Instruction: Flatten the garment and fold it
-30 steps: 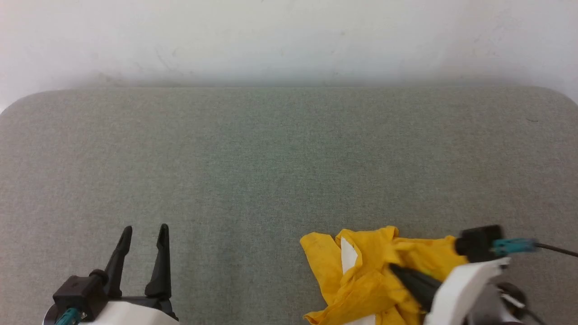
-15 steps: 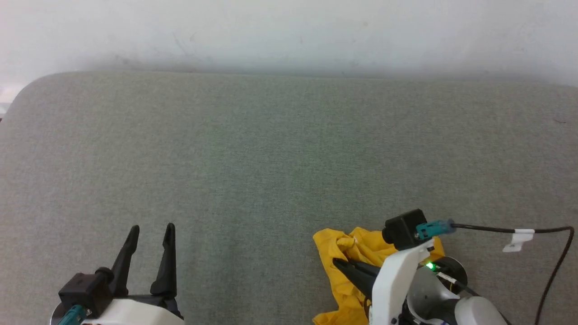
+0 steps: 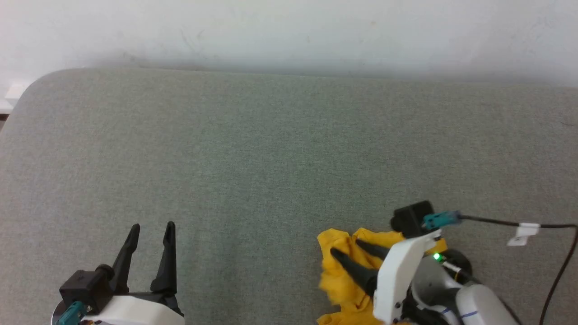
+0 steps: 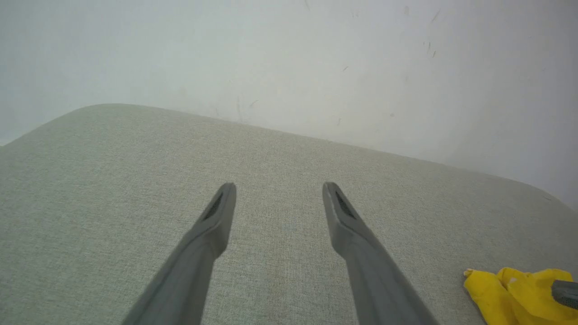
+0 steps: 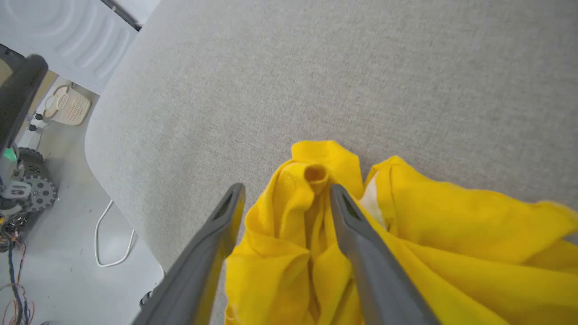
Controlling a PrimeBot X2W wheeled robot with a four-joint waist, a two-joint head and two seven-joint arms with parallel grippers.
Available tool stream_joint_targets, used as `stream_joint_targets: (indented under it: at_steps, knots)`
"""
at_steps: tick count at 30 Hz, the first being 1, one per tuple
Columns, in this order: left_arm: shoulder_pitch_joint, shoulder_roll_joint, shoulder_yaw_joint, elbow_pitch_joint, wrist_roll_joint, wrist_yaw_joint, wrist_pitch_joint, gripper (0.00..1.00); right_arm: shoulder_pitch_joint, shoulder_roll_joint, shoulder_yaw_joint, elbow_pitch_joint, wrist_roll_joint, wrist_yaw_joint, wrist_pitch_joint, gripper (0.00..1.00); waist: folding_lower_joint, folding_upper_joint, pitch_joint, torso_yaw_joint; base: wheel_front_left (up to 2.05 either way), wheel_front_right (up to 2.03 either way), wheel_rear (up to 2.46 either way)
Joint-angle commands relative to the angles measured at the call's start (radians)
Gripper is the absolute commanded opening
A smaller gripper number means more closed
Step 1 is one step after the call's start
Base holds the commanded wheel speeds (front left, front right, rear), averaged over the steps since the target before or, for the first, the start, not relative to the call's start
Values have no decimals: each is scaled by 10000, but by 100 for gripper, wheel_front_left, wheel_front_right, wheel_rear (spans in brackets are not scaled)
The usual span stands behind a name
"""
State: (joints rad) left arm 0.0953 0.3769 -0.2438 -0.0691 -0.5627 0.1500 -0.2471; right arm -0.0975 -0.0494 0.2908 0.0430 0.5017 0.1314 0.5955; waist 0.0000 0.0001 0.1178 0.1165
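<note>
- Left gripper, near the front edge of the grey fabric surface toward its left corner; its two dark fingers point away from the robot, spread apart with nothing between them; it sits above bare fabric, well apart from the cloth.
- The grey fabric surface has rounded corners; a white wall runs behind its far edge.
- The garment, bright yellow, lies bunched in a crumpled heap at the front edge, right of the middle; a small white patch shows among the folds in the right wrist view; its print cannot be seen.
- Right gripper, reaching in over the heap from the right; its fingers are parted and straddle a raised ridge of yellow cloth, not pinched together on it.
- A black cable with a white tag trails from the right wrist toward the right edge.
</note>
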Motion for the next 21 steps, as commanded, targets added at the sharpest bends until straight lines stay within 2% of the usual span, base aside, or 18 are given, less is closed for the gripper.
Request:
stream_joint_targets:
  at_steps: [1, 4, 7, 13, 16, 21]
  knots:
    - [-21, -36, 39, 15, -46, -20, -55, 100, -106, -9, -139, -212, 45, -7, -1, 100, 0, -1, -19, -79, 0, 0, 0]
    - [-5, -6, 92, -45, -57, 12, -60, 100, 76, -9, -821, -1010, -45, -7, 25, 100, 0, -1, 18, -217, 0, 0, 0]
    - [-8, 23, 132, -107, -52, 37, -65, 100, 420, -9, -1758, -1838, -665, -7, 7, 100, 0, -1, 80, -344, 0, 0, 0]
    - [-15, 105, 204, -249, -21, 35, -79, 100, 1817, -9, -3412, -2834, -1375, -7, 451, 100, 0, -1, 309, -530, 0, 0, 0]
    - [-14, 148, 247, -302, -26, 14, -85, 100, 2489, -9, -3751, -2952, -1441, -7, 627, 100, 0, -1, 432, -586, 0, 0, 0]
    - [-70, 230, 302, -344, -41, -11, -85, 100, 2927, -9, -3762, -2661, -1103, -7, 528, 100, 0, -1, 594, -627, 0, 0, 0]
